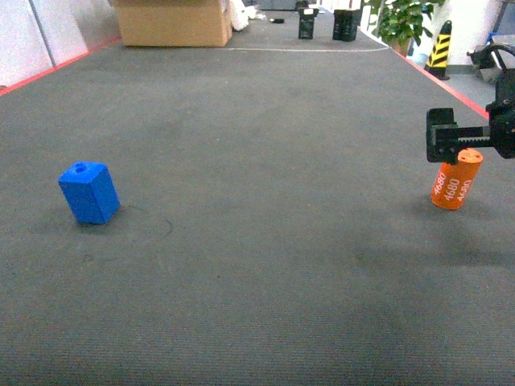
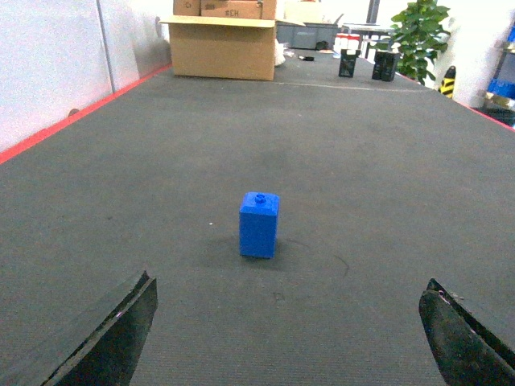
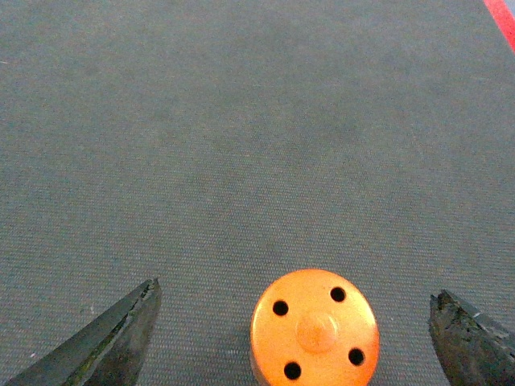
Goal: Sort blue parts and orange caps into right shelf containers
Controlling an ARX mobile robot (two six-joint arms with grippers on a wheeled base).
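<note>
A blue part (image 1: pixel 88 193) stands slightly tilted on the dark grey mat at the left. In the left wrist view this blue part (image 2: pixel 259 224) sits upright well ahead of my left gripper (image 2: pixel 288 281), which is open and holds nothing. At the right, an orange cap (image 1: pixel 456 181) printed "4680" leans under my right gripper (image 1: pixel 460 143). In the right wrist view the orange cap (image 3: pixel 315 328) shows its holed flat top between the spread fingers (image 3: pixel 121 338) of my right gripper (image 3: pixel 296 289), with a gap on each side. The right shelf and containers show at the top right of the left wrist view.
A cardboard box (image 1: pixel 173 22) stands at the far end of the mat. Two black items (image 1: pixel 346 24), a potted plant (image 1: pixel 402 20) and a yellow-black bollard (image 1: pixel 440 48) are at the far right. A red border line (image 1: pixel 451 88) runs along the mat's right edge.
</note>
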